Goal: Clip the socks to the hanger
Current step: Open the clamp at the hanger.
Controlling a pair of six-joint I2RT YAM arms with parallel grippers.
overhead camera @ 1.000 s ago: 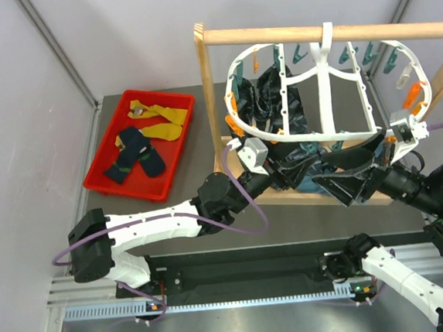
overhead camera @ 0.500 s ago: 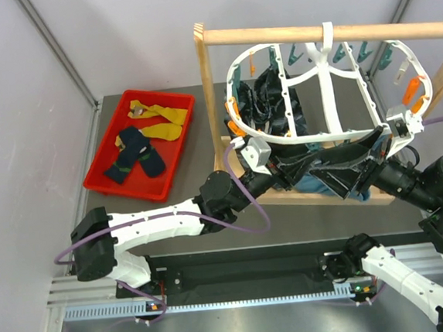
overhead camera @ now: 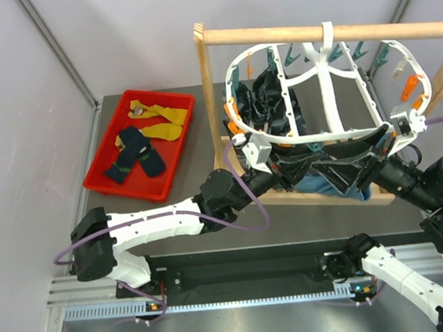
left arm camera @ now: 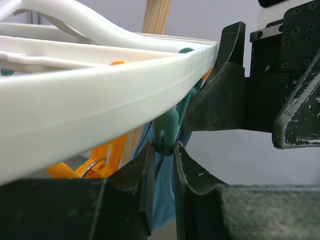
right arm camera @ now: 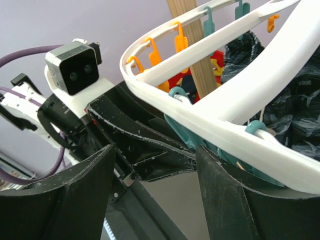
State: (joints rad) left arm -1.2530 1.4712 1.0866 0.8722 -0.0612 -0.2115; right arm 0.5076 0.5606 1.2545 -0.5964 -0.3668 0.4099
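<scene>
Far to the left of both pairs of jaws, the socks (overhead camera: pixel 133 154) lie in the red tray (overhead camera: pixel 103 141) - a navy pair (overhead camera: pixel 121 170) and a yellow pair (overhead camera: pixel 159 121). They are well apart from any finger, and no sock is held.

The left gripper (left arm camera: pixel 164 150) is under the near rim of the hanger (left arm camera: pixel 100 85). Its jaws are almost together, pinching a teal peg (left arm camera: pixel 166 127) that hangs from the rim. A teal-blue cloth (left arm camera: pixel 162 195) shows just behind and below these jaws. Whether the mouth of the peg is opened I cannot tell.

The right gripper (right arm camera: pixel 155 150) stands opposite, with jaws spread wide and nothing in them. The white rim passes just above the gap between them, not touching as far as I can see.

I judge the step in hand to be work on the peg at the hanger, not the carrying of a sock. The next move calls for both grippers to stay at the hanger - the right one is to close there and the left one to open.
</scene>
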